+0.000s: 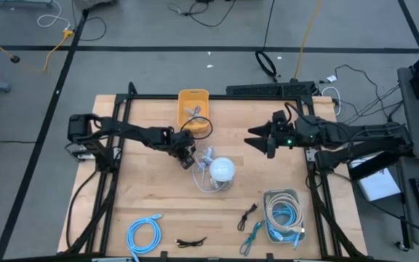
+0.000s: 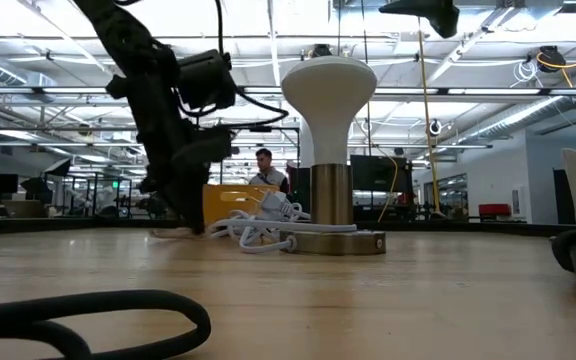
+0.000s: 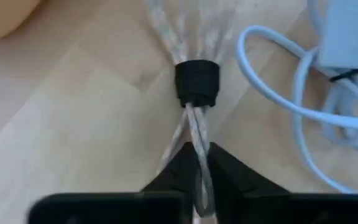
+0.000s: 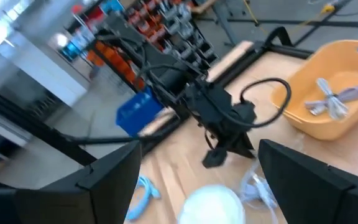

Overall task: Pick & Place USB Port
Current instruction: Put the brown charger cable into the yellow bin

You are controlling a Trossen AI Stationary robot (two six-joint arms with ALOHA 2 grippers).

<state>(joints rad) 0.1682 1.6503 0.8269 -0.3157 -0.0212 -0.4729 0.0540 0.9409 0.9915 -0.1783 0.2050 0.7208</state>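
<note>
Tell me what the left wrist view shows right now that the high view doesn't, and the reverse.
Only the left wrist view shows the grip itself: the left gripper closed on the clear braided cable just below its black tie band.

Only the high view shows the layout: the yellow bin behind, the right gripper open and waiting above the table, and the clear tub of cables.

Both show the white cable lying beside the grip on the wooden table.

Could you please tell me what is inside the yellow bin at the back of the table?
The yellow bin holds one bundled grey cable. Its rim hides part of the floor, so anything else there cannot be seen.
</note>
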